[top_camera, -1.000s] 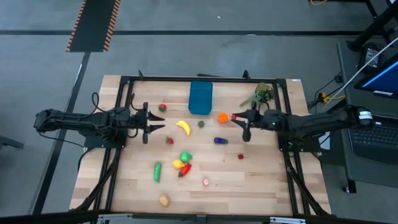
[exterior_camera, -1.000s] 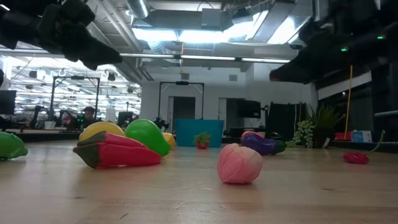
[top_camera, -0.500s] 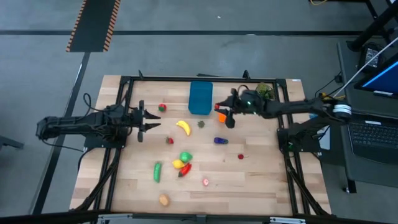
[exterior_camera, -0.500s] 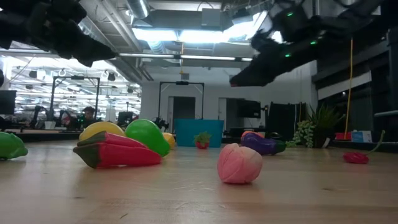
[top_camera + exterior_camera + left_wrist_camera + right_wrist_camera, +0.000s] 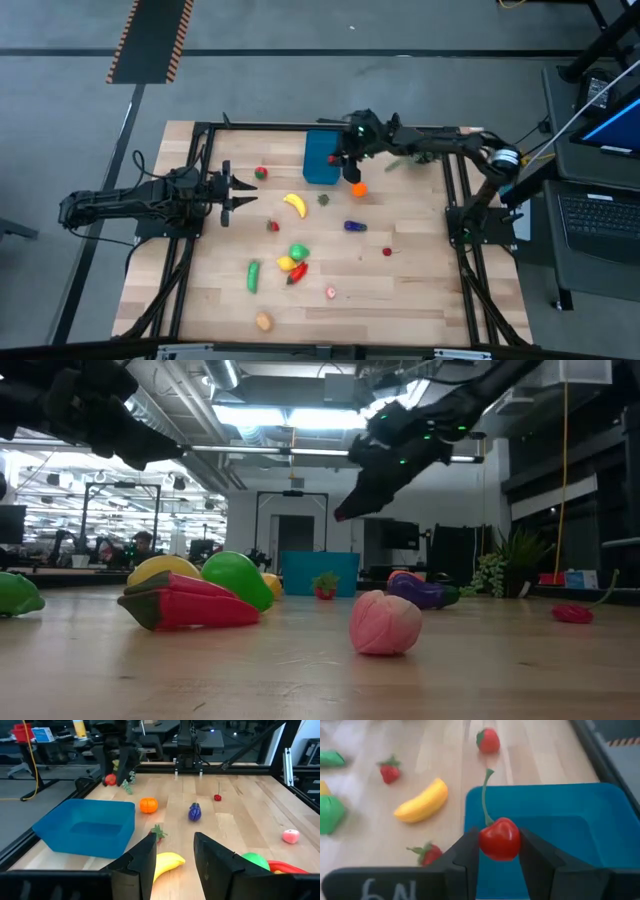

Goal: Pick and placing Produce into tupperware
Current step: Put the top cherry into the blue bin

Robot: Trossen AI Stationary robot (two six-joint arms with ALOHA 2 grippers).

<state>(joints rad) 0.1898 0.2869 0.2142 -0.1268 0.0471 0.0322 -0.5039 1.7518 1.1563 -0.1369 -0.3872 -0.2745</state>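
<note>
Cherry [image 5: 500, 838] with green stem is clamped between the fingers of the right end effector [image 5: 347, 160], held above the edge of the teal tupperware [image 5: 321, 157] at the far side of the surface [image 5: 420, 280]. Left end effector [image 5: 240, 194] is held over the surface's left part, fingers slightly parted, nothing gripped. Banana [image 5: 294, 205], orange [image 5: 358, 188], eggplant [image 5: 354, 226] and cucumber [image 5: 253, 276] lie scattered on the wood.

"6N" on right end effector [image 5: 499, 865]

Red cherry [image 5: 499, 838] above teal tupperware [image 5: 321, 157]; produce [image 5: 294, 205] scattered.
</note>
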